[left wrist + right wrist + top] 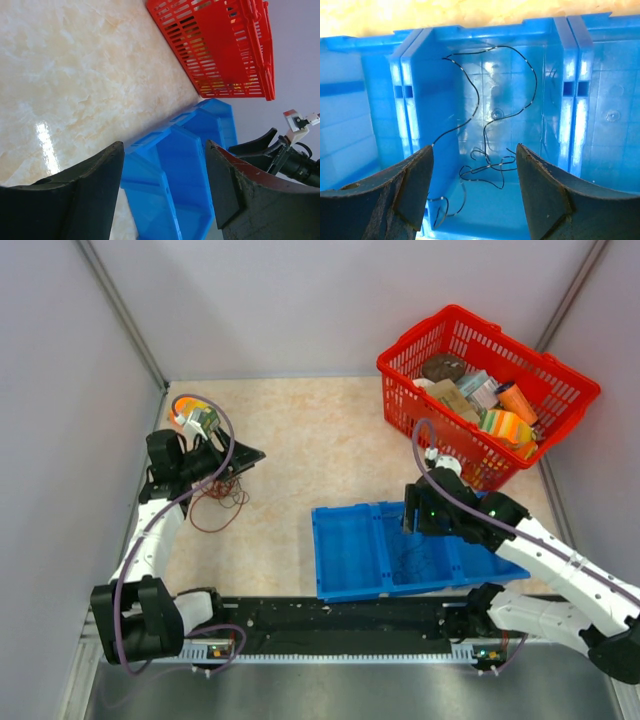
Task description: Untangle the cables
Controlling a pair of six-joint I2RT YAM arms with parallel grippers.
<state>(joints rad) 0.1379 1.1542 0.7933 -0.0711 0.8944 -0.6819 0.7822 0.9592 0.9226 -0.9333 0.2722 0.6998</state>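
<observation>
Table (pixel 300 440): a pale marbled top, enclosed by plain grey walls on three sides.

Red basket (pixel 402 400): slatted plastic, placed at the far right corner of the table. It was filled with assorted packaged goods (pixel 480 400) in brown, grey and orange.

Blue tray (pixel 345 550): a shallow plastic tray, divided into compartments, set near the front edge right of centre, just in front of the basket.

Left arm (pixel 150 540): extended along the left wall. The left gripper (pixel 162 147) was held above the table, its jaws spread wide apart. Between them in the wrist view, only the table, the tray and the basket were seen.

Right arm (pixel 560 560): reached in from the right side. The right gripper (pixel 474 147) was held over the middle compartment of the tray, its jaws spread wide with nothing gripped.

Cables, dark red (pixel 222 508): a loose tangle of thin loops, laid on the table near the left wall, directly under and just in front of the left gripper. They were not touched by the fingers.

Cable, black (pixel 485 169): one very thin wire with small pale marks, found inside the tray's middle compartment. It was curled along the floor, bunched at the near end below the right gripper, with one strand draped over the left divider.
</observation>
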